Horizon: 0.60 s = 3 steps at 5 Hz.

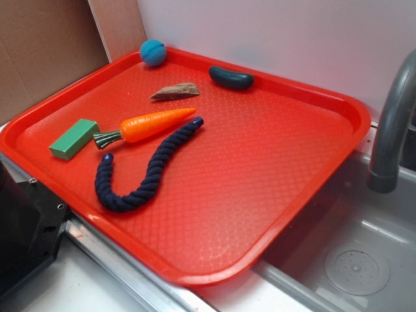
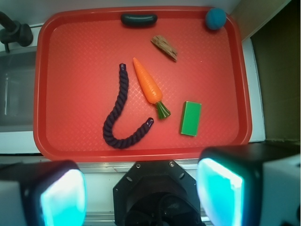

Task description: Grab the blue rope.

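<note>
The blue rope (image 1: 148, 170) is a thick dark navy twisted cord lying in a J curve on the red tray (image 1: 273, 162), just in front of the toy carrot. In the wrist view the blue rope (image 2: 120, 113) lies left of the carrot, far below the camera. My gripper (image 2: 141, 195) is high above the tray's near edge, over the robot base. Its fingers (image 2: 59, 197) are wide apart with nothing between them. The gripper does not show in the exterior view.
On the tray lie an orange carrot (image 1: 153, 125), a green block (image 1: 73, 138), a brown wood chip (image 1: 175, 91), a teal ball (image 1: 153, 52) and a dark teal bean lump (image 1: 231, 78). A sink (image 1: 354, 260) with a grey faucet (image 1: 393, 123) is right of the tray. The black robot base (image 1: 23, 234) is at front left.
</note>
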### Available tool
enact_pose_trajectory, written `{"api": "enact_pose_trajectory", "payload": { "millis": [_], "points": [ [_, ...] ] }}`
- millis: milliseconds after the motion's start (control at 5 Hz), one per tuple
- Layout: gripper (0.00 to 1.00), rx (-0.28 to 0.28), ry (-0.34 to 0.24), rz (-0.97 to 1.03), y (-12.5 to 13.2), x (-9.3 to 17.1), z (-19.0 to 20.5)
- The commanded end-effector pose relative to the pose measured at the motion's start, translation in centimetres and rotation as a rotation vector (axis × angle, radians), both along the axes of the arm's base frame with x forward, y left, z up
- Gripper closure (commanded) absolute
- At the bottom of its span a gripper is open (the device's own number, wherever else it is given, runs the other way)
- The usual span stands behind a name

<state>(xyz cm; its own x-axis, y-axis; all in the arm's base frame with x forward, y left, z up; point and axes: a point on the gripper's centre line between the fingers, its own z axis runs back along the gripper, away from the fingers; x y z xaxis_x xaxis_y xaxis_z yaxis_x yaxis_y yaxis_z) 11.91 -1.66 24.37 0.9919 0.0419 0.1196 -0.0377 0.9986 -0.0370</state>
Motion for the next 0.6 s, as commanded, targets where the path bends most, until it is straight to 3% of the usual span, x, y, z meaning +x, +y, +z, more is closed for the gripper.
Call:
{"api": "enact_pose_trajectory", "payload": {
  "millis": [0, 200, 400],
  "points": [
    [0.0, 0.0, 0.0, 0.0, 0.0, 0.0, 0.0],
    [0.0, 0.095, 0.051, 0.098, 1.6, 1.3, -5.0],
    [0.0, -0.022, 0.017, 0.117, 1.1, 2.8, -10.1]
  ]
}}
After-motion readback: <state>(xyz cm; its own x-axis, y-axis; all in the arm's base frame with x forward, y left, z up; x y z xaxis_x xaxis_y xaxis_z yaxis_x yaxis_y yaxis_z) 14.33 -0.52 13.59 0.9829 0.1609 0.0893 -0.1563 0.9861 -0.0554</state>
